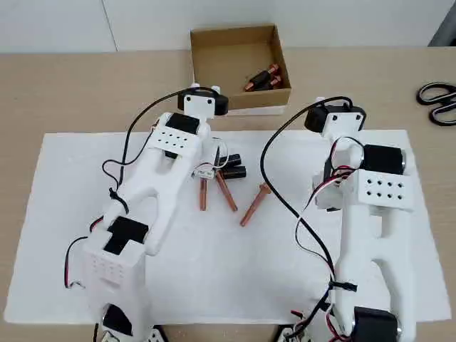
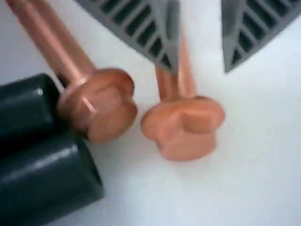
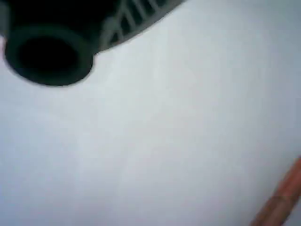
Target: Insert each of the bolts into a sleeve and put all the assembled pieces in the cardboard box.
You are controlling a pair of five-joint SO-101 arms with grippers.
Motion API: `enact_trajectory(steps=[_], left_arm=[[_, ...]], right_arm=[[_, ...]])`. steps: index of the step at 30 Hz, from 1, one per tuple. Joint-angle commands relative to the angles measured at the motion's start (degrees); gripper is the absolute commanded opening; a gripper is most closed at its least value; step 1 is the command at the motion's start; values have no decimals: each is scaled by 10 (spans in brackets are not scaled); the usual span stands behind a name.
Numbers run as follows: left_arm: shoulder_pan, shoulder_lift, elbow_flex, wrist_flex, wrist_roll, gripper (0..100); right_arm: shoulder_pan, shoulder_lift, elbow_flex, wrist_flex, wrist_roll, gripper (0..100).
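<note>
On the white sheet (image 1: 214, 271) that covers the table (image 1: 71, 92), three copper bolts lie loose between the two arms. The left bolt (image 1: 203, 194) and the middle bolt (image 1: 226, 190) sit close together. The third bolt (image 1: 254, 204) lies apart from them, slanted, on the side of the right arm (image 1: 374, 214). Just beyond the middle bolt, two loose sleeves (image 1: 233, 166), both black, rest side by side on the sheet and touch each other.

The left arm (image 1: 149, 192) leans over this cluster. Its wrist view shows the left gripper (image 2: 200, 66) with its jaws spread and nothing between them. One grey finger (image 2: 150, 33) stands in front of a bolt's shank, though I cannot tell whether it touches. The other finger is off to the side, over bare sheet. That bolt's flanged head faces the camera, and the neighbouring bolt's head sits right against the end of a sleeve.

The right gripper (image 3: 89, 35) grips a black sleeve (image 3: 47, 56) above the sheet, its open mouth turned toward the wrist camera. A copper shank (image 3: 282, 197) lies on the sheet farther off.

At the far side of the table, the cardboard box (image 1: 201, 53) stands open just past the sheet's edge. The assembled pieces (image 1: 262, 78) lie in it toward the corner nearest the right arm. A pair of scissors (image 1: 438, 100) rests at the table's right end.
</note>
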Motion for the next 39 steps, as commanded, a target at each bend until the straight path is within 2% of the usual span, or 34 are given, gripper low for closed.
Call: enact_trajectory(steps=[1,13,33,39], left_arm=[[18,6,2,-14,10,66],[40,6,2,-13,14,66],[12,6,-22,-29,12,66],[11,6,-24,-11,28,132]], right_arm=[[5,-17,-4,-8,0,4],[5,-17,-4,-8,0,4],[3,-17,14,-8,0,4],[5,-17,14,-8,0,4]])
